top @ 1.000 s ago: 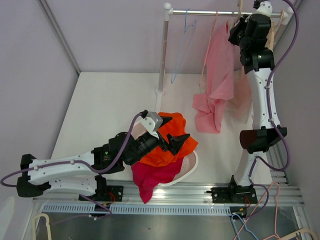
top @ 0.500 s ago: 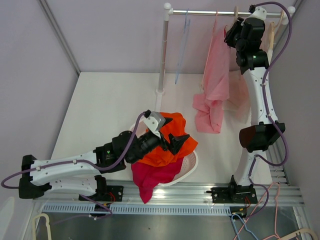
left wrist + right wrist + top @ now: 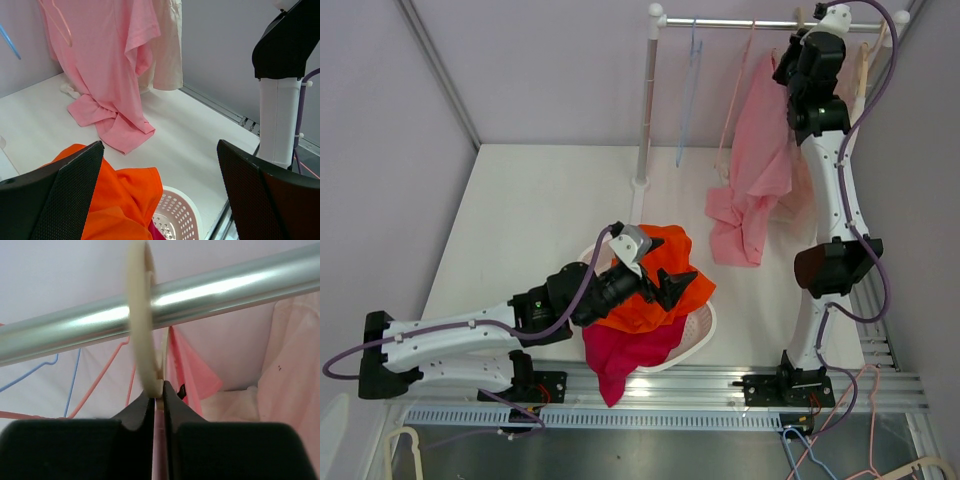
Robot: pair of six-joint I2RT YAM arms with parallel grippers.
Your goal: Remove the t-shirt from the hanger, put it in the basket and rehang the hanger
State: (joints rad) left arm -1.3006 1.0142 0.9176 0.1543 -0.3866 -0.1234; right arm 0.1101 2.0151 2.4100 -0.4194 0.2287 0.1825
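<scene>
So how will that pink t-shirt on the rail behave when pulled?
Probably floppy: the pink t-shirt hangs in folds, its hem puddled on the table. Likely light, thin fabric; a pull would probably stretch and drag it, not move it whole.

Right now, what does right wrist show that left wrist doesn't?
Only right wrist: the right tool shut on the cream hanger, whose hook sits over the metal rail. Only left wrist: the left tool open, with the orange garment and mesh basket below it. Both: the pink t-shirt and a cream garment.
</scene>
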